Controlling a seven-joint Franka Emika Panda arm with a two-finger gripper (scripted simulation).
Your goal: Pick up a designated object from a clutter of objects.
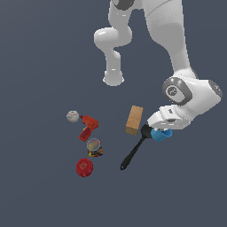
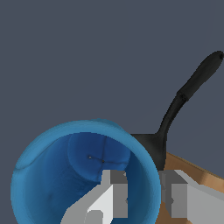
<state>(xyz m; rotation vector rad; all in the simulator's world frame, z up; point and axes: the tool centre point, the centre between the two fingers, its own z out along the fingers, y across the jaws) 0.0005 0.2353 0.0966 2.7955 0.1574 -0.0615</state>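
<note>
Wrist view shows my end effector [image 2: 144,192] straddling the rim of the cup [image 2: 57,175]: one finger [image 2: 114,192] sits inside the hollow, the other [image 2: 177,194] outside the wall, nearest the spatula [image 2: 175,111] and the block [image 2: 205,183]. I cannot tell whether the pads are pressing the wall or merely flank it. In the exterior view the cup [image 1: 161,134] sits on the tabletop [image 1: 40,53] just beside the spatula's head, under my wrist, with the block [image 1: 134,119] near on the exterior view's left.

My worry is the thin wall: a pinch on one side of a round rim gives little contact, so the cup may swing or slip out when lifted. The outer finger is crowded by the spatula head, and could catch it and drag it along. If I close off-centre, the cup may skid toward the block instead of seating
</note>
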